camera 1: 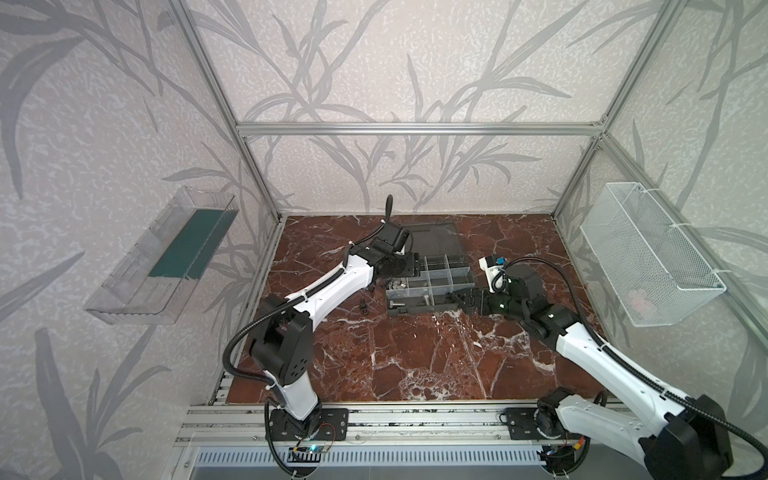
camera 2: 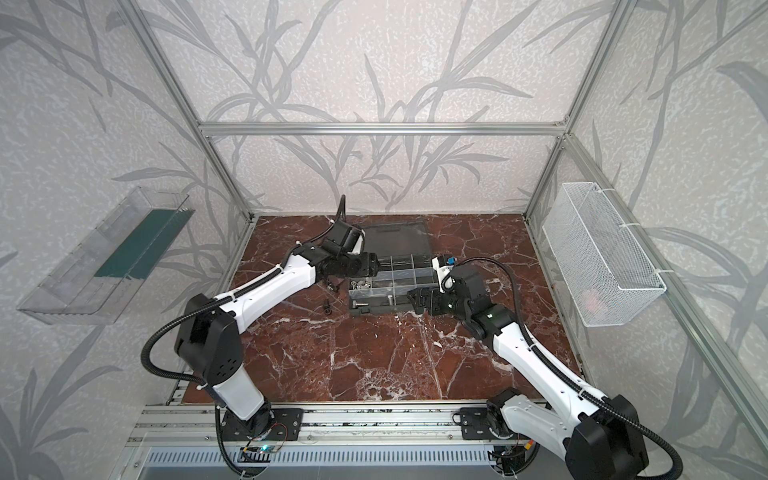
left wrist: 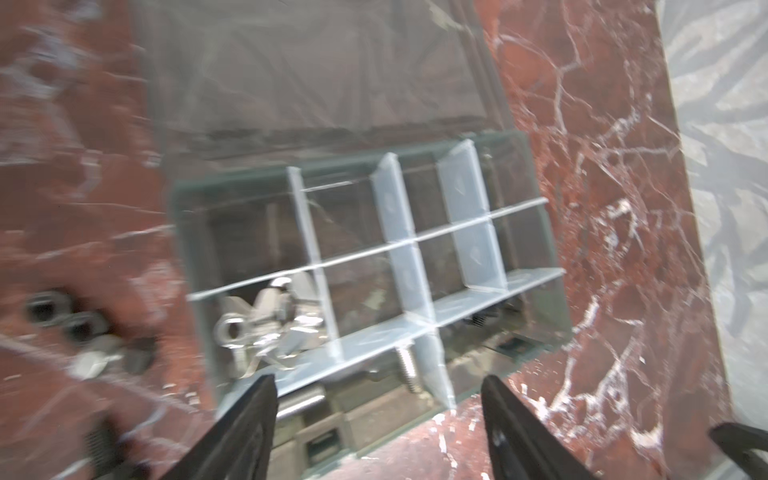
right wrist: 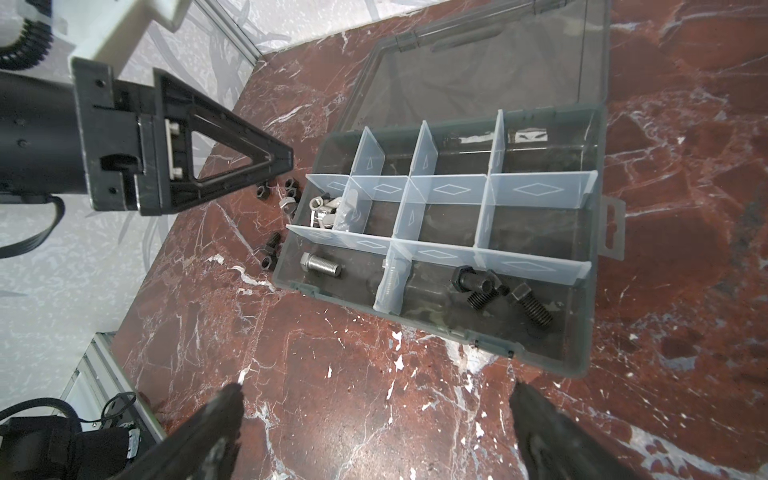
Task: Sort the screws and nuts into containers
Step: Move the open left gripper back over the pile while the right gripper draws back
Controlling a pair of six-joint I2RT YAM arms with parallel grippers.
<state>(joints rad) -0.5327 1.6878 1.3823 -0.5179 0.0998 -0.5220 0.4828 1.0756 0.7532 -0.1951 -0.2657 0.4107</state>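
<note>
Leaf-patterned wallpaper (camera 1: 374,62) lines the booth around a red-brown marble desk (camera 1: 415,365). One grey organizer case (right wrist: 582,353) lies open mid-desk. Its containers (right wrist: 482,216) hold two silver screws (right wrist: 320,264), about three black screws (right wrist: 532,307) and a heap of silver nuts (right wrist: 328,212). About five loose nuts (right wrist: 291,192) sit just outside. The left claw (left wrist: 378,380), over the case's end, and the right claw (right wrist: 378,388), beside it, gape wide, empty.

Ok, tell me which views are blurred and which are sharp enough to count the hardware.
Left wrist view: motion-smeared; the organizer case and the black nuts beside it streak. Right wrist view: sharp; the black screws read cleanly, so it is the best for counting. Both top views: in focus, but the hardware is too small to count.
</note>
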